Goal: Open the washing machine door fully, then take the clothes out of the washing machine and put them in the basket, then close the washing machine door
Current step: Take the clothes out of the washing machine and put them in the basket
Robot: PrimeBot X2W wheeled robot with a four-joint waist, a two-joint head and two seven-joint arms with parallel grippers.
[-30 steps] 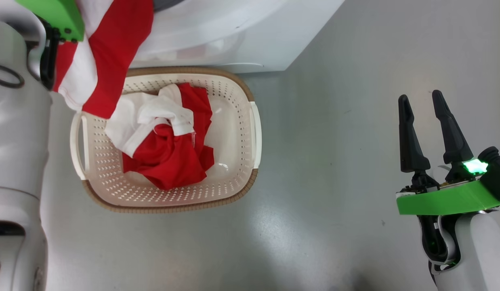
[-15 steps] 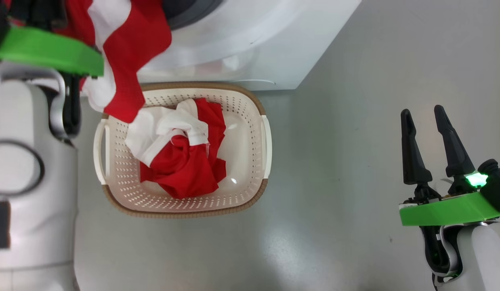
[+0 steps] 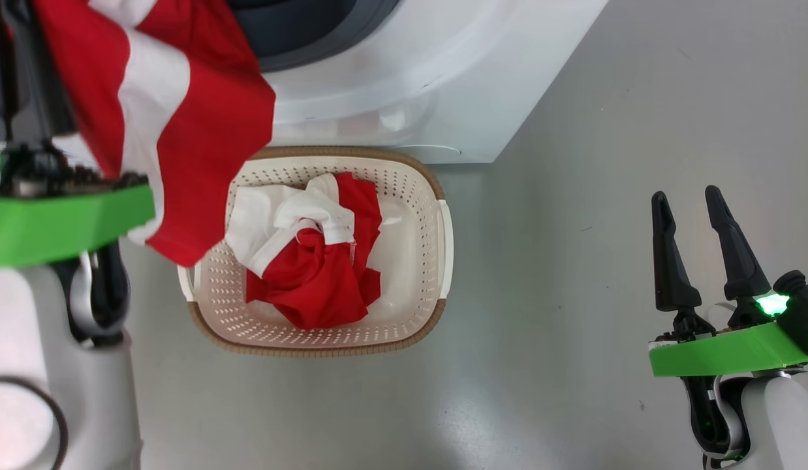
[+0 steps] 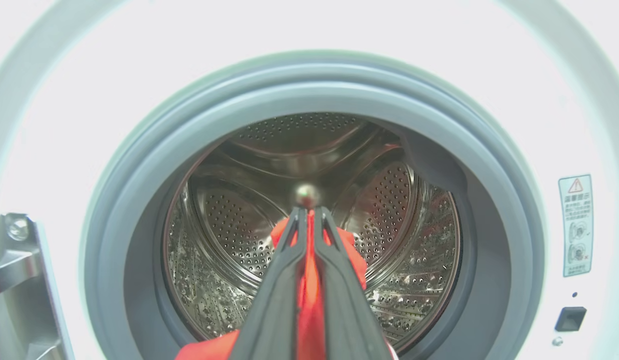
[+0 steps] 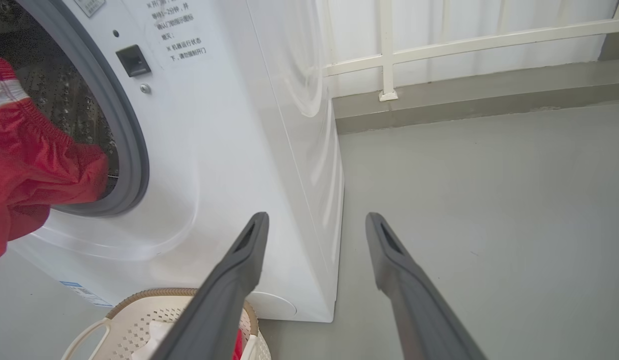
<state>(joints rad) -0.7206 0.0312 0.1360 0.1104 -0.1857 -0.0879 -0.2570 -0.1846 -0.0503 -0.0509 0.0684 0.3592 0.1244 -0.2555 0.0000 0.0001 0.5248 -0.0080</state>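
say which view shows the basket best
Head view: it looks down on the basket, most of its rim and the clothes inside visible. The right wrist view catches one corner at its bottom edge; the left wrist view faces the drum.

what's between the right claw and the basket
Bare grey floor, seen in the head view. Nothing sits on the stretch from the right claw across to the basket.

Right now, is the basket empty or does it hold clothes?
Not empty: a crumpled red-and-white garment lies in the basket; a second garment hangs from the shut left gripper.
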